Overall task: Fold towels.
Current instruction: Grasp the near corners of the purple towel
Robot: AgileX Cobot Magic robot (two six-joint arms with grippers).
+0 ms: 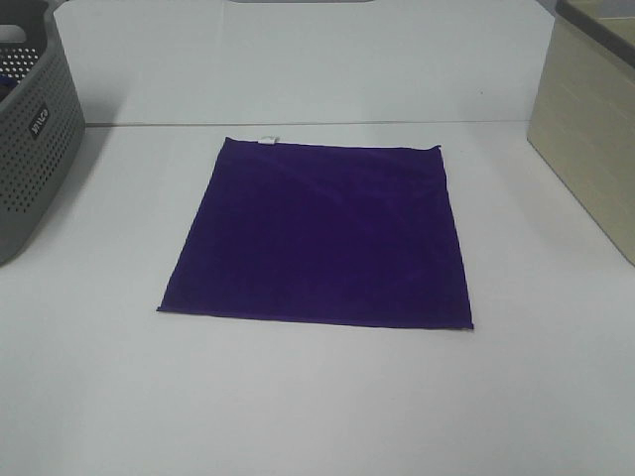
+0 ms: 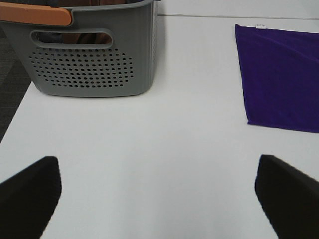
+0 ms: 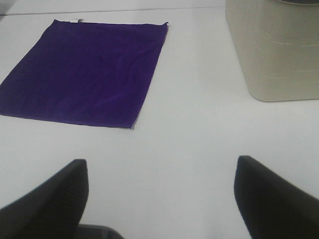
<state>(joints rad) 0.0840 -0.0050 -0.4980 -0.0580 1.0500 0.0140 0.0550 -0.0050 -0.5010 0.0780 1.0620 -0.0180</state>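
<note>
Lying flat, purple towel (image 1: pixel 317 238), white tag (image 1: pixel 267 140)

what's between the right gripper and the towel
Nothing: only bare white table separates the right gripper from the towel, as the right wrist view shows.

Left tool (image 2: pixel 157 163), right tool (image 3: pixel 160 165): blunt black fingers (image 3: pixel 50 199)

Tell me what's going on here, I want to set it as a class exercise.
Nothing is being handled yet. A purple towel lies flat and unfolded on the white table. The left fingers and the right fingers stand open and empty, short of the towel and touching nothing. A grey perforated basket sits on the left, a beige bin on the right.
</note>
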